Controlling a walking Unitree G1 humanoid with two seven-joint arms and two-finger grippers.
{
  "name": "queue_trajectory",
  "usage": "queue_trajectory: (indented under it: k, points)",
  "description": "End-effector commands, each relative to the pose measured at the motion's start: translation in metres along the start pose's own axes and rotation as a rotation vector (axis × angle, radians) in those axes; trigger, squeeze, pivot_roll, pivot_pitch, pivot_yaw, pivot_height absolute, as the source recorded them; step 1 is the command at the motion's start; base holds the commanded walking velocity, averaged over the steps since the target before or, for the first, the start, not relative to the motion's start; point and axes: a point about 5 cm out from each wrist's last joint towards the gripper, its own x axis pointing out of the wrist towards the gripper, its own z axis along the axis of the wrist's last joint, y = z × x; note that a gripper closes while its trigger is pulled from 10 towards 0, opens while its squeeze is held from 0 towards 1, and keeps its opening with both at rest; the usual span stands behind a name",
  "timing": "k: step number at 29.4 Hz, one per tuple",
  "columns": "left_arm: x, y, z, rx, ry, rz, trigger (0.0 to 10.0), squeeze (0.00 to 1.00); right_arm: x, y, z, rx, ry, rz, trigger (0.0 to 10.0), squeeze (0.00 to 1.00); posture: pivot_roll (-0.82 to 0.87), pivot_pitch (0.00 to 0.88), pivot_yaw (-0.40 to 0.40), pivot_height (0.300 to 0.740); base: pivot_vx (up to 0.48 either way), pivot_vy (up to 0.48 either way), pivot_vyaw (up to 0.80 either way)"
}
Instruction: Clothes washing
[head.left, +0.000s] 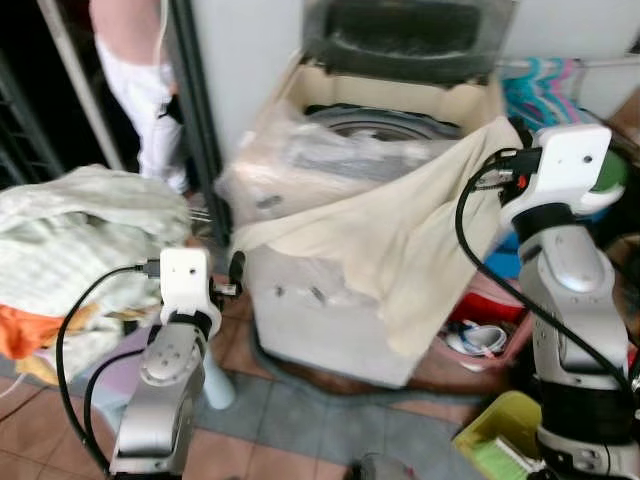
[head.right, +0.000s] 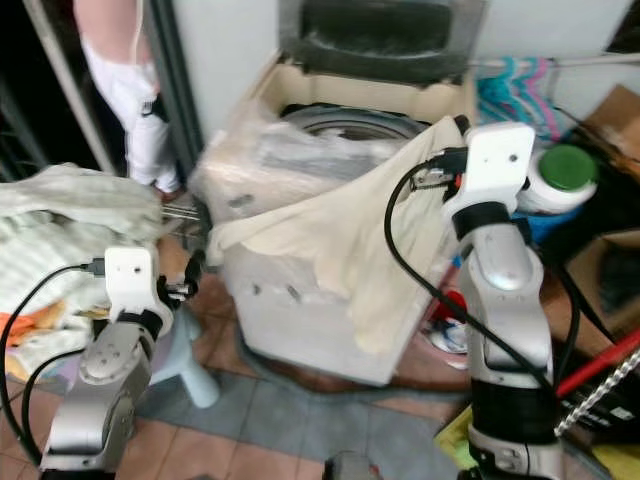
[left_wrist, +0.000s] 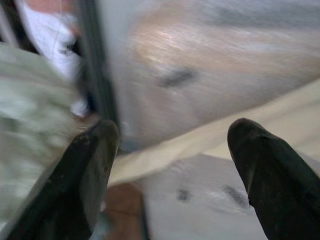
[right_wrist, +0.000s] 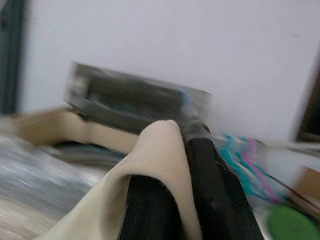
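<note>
Over white top-load washing machine (head.left: 330, 320) w/ lid up, right gripper (right_wrist: 182, 200) pinches cream cloth (head.left: 400, 235) draped down front; left gripper (left_wrist: 172, 150) spread empty nr pale laundry heap (head.left: 75, 225), green-lid jar (head.right: 555, 180) by right gripper.

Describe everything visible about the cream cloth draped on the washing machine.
The cream cloth is a large, plain, soft-looking sheet, pale beige and wrinkled. It hangs over the front right corner of the open top-loading washing machine, spreading along its top edge and down its front. One corner is lifted and pinched between the fingers of the right gripper beside the machine's rim. The open left gripper points toward its lower edge without touching it.
</note>
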Motion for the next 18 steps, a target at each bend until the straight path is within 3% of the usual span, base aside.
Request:
queue_trajectory:
  k: [1,12,18]
  points:
    - [-0.001,0.006,0.001,0.016,0.005,0.027,10.0,0.0,0.002,0.002,0.002,0.006,-0.012,0.006,10.0,0.0,-0.04,0.0,-0.008,0.74,0.0,0.0,0.0]
    - [-0.011,0.013,-0.006,0.029,0.026,0.092,10.0,0.0,-0.013,0.038,-0.009,0.07,0.029,0.143,10.0,0.0,-0.04,0.0,-0.018,0.74,0.0,0.0,0.0]
    - [-0.018,0.022,-0.013,0.029,0.043,0.116,10.0,0.0,-0.037,0.041,-0.04,0.162,0.165,0.074,10.0,0.0,-0.03,0.0,-0.015,0.74,0.0,0.0,0.0]
